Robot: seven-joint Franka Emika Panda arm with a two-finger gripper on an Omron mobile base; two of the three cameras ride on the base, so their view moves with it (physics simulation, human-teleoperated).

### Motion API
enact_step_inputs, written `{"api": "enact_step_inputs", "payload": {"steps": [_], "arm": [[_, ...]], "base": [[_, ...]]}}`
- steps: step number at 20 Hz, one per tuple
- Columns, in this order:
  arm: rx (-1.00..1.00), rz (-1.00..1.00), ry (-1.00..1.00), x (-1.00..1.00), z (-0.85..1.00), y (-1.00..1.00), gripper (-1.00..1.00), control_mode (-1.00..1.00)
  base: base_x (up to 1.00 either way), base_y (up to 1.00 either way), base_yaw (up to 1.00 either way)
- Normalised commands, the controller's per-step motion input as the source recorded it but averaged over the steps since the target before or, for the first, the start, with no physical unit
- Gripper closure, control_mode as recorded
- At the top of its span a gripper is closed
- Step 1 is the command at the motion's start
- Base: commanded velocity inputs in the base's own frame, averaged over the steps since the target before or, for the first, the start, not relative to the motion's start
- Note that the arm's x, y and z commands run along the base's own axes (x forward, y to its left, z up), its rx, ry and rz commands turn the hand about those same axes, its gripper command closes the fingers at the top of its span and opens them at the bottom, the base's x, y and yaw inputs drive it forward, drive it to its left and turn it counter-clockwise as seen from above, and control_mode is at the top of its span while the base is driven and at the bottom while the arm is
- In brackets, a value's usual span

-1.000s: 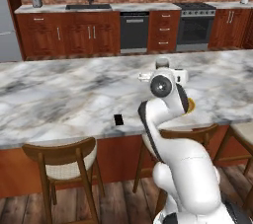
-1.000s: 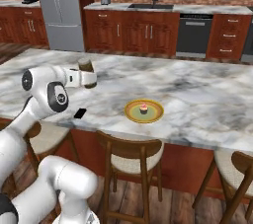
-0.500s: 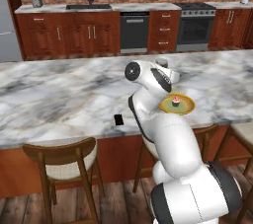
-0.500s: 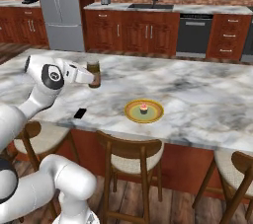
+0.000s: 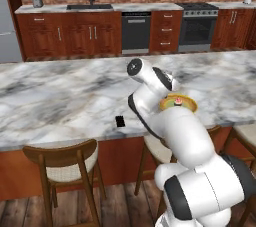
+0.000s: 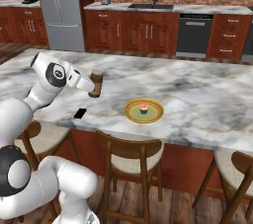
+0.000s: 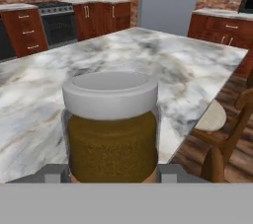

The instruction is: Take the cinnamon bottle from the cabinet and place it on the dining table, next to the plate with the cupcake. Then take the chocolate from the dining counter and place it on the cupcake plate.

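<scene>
One step in hand: carrying | gripper point(image 6: 92, 87) pinches the cinnamon bottle point(image 6: 96, 83), upright over the dining table point(image 6: 197, 94) | plate point(image 6: 144, 111) with cupcake point(image 6: 144, 107) nearby | should lower level, landing just beside rim, not touching

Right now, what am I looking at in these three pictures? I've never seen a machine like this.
It's a white robot arm on a base that drives around a rendered kitchen. Two pictures come from cameras on the base, behind the arm to its left and right. The third comes from a camera on the hand itself. On the marble counter lie a yellow plate with a cupcake and a small dark chocolate. The gripper is closed on a cinnamon bottle, grey-capped and full of brown powder, carried above the counter.
</scene>
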Motion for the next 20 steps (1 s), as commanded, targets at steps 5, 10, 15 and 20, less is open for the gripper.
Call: {"api": "enact_step_inputs", "payload": {"steps": [5,10,15,20], "arm": [[0.0,0.0,-0.08,0.0,-0.99,-0.31,1.0,-1.0],[0.0,0.0,-0.08,0.32,-0.72,-0.01,1.0,-1.0],[0.0,-0.06,-0.01,0.54,-0.34,0.06,1.0,-1.0],[0.0,-0.15,0.0,0.49,-0.26,0.27,1.0,-1.0]], "base": [[0.0,0.0,0.0],[0.0,0.0,0.0],[0.0,0.0,0.0],[0.0,0.0,0.0]]}}
